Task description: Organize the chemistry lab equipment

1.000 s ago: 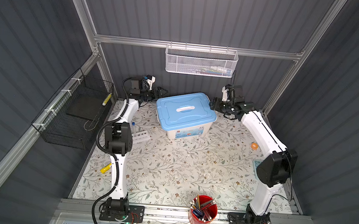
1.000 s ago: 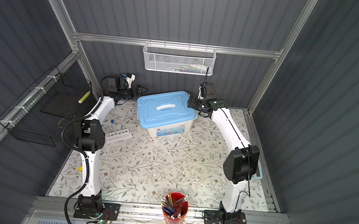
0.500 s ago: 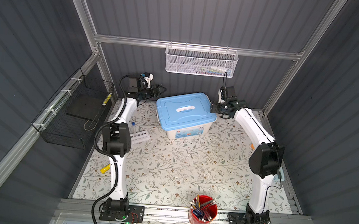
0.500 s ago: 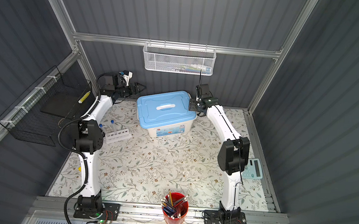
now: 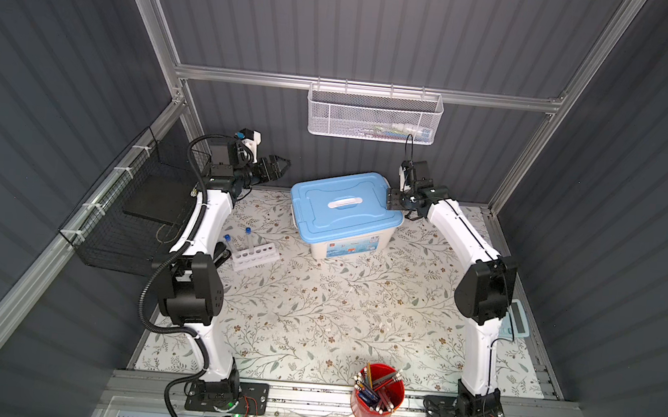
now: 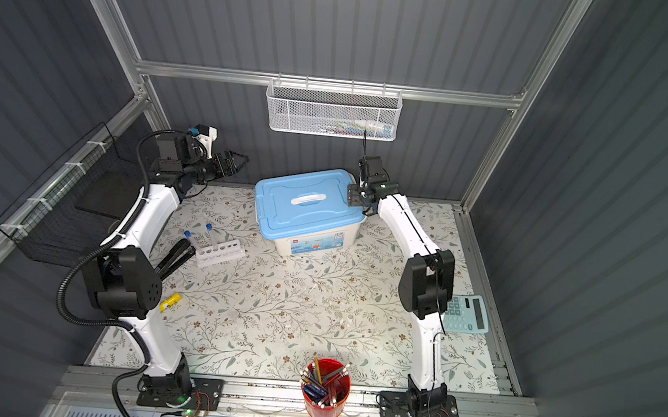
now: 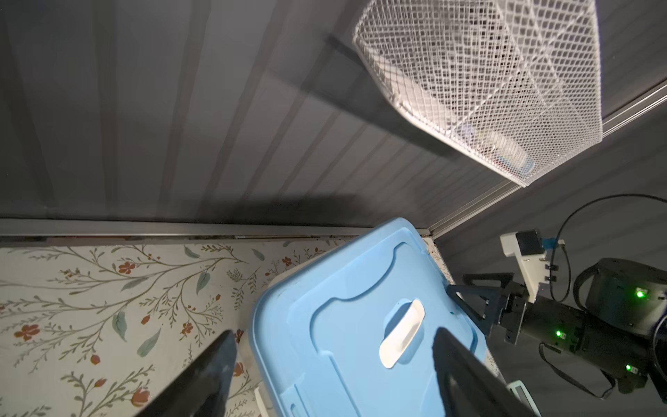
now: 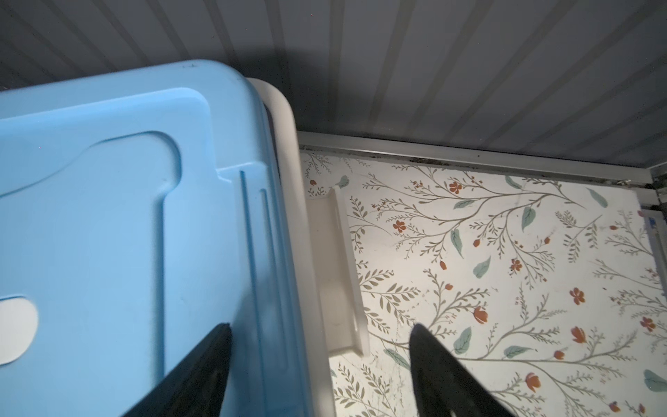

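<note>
Status: right gripper [image 5: 394, 198] is spread and holds nothing. It sits at the short edge of the blue lid [image 5: 345, 206] nearest to it. In the right wrist view one finger is over the lid and the other over bare mat, with the box's white side clip [image 8: 339, 274] between them. Left gripper [image 5: 282, 167] is also spread and empty, hanging in the air off the opposite end of the storage box [image 5: 345, 246]. The lid is straight ahead of its fingertips, no contact. The lid sits on the box. The only lab gear I can see is two blue-capped tubes [image 5: 247, 236] upright in the white rack [image 5: 256, 254], well behind and below the left gripper, next to that arm's forearm. The rest of the rack holes are empty. No flasks, cylinder or loose glassware on the mat in both top views. They could be inside the box, but the lid is opaque, so can't tell. Something pale lies in the white mesh basket [image 5: 374, 115] above the right gripper, too small to identify. My read: the sorting is either mostly done or not begun, and the frames don't settle which. The step in hand looks like the lid clips. Possibly left: tubes and rack, if they belong in the box.
</note>
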Controlling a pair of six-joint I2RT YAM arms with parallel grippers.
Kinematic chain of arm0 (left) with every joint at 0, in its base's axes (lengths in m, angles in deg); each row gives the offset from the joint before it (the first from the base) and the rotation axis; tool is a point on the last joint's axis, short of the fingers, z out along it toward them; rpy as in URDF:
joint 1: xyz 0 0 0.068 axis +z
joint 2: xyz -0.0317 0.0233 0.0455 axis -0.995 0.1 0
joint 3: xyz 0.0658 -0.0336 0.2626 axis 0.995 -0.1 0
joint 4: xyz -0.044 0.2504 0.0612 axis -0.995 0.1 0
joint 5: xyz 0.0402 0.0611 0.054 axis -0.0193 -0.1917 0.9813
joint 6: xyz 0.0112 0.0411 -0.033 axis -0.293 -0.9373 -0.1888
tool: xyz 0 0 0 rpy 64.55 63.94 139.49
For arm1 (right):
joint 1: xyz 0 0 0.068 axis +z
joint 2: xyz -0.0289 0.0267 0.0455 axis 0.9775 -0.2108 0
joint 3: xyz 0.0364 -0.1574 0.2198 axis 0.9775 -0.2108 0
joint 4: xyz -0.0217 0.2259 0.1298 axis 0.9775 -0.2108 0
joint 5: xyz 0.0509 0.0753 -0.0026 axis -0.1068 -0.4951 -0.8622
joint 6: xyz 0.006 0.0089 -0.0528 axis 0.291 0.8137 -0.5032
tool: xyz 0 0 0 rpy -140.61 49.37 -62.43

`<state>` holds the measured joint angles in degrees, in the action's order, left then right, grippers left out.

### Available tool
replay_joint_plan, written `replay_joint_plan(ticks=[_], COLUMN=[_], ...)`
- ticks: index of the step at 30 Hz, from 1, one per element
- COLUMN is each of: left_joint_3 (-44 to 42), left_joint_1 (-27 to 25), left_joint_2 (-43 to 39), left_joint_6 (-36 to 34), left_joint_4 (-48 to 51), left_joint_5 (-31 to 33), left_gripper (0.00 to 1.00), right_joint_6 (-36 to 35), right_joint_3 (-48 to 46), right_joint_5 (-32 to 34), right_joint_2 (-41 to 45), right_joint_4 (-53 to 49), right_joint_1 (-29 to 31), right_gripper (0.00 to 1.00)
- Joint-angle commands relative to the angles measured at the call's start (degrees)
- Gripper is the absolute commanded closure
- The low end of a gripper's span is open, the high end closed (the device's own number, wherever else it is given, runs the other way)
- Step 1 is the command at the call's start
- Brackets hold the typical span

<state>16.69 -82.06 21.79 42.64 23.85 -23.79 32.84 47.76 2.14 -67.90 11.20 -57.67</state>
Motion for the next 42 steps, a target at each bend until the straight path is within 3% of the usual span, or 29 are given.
replay_joint_plan(ticks=[1,11,17,24,30,42], left_joint_3=[-2.6,-6.5,-7.9,-4.1,-1.2,11.2], left_joint_1=[-0.2,-0.3,-2.3,-9.4,-9.8,-11.1], left_joint_2=[-1.1,-2.1,-2.9,0.1,3.1,14.6], left_joint_6=[-1.7,-1.7,-3.3,-7.6,-7.9,-4.5], left_joint_4=[2.3,3.0,4.9,10.6,11.1,8.6], left_joint_5=[1.3,0.9,1.7,6.5,9.7,6.8], left_gripper=[0.15,0.16,0.16,0.16,0.16,0.16], right_joint_6=[-1.6,2.4,4.3,5.3,5.5,7.0], right_joint_3=[1.7,2.9,3.1,6.9,9.6,11.7], right_joint_5=[2.4,7.7,6.3,4.4,3.2,1.3], right_joint_2=[-1.6,-2.9,-3.4,-6.0,-7.4,-10.0], right_joint_4=[-1.1,-2.8,-2.5,-3.1,-3.6,-3.1], right_joint_1=[0.1,-1.3,-1.5,-1.8,-1.9,-2.5], right_gripper=[0.22,0.23,0.23,0.23,0.22,0.20])
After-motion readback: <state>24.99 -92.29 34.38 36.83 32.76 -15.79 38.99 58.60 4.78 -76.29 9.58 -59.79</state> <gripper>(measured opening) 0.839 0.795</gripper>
